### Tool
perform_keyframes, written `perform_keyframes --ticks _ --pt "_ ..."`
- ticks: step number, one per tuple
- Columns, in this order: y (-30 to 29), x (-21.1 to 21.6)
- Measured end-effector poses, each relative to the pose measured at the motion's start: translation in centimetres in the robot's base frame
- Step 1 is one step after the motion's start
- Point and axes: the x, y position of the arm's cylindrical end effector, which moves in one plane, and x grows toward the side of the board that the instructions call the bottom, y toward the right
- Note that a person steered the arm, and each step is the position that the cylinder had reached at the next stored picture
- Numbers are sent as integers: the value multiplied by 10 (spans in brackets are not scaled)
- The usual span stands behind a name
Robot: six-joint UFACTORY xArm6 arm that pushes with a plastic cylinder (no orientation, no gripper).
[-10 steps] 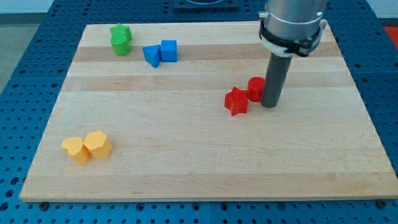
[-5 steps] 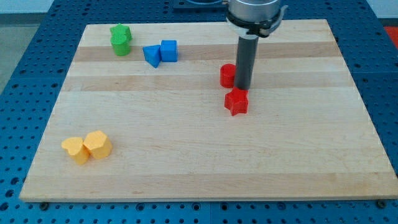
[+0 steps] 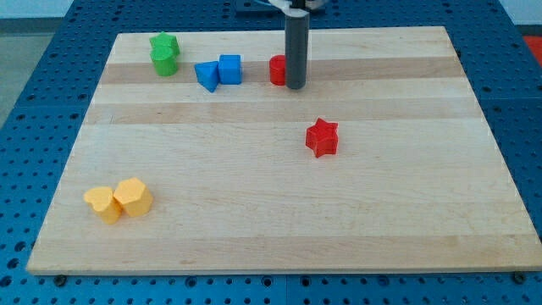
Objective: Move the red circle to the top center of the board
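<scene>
The red circle (image 3: 277, 69) lies near the top centre of the wooden board (image 3: 271, 212), partly hidden behind my rod. My tip (image 3: 295, 86) rests on the board against the circle's right side. A red star (image 3: 322, 137) lies alone lower down, to the right of and below the tip.
A blue cube (image 3: 229, 68) and a blue triangle-like block (image 3: 207, 75) sit just left of the red circle. Two green blocks (image 3: 164, 52) are at the top left. Two yellow blocks (image 3: 119, 200) lie at the bottom left.
My tip has pushed the red circle up and to the left, away from the red star, towards the top centre. The star stayed in place.
</scene>
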Motion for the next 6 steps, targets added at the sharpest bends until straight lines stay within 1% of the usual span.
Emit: perform_keyframes --ticks 1,2,3,4,5,6 --pt "-4 -20" --pt "-4 -23" --pt "-11 -6" --pt "-31 1" --pt "-58 -5" --pt "-64 -13"
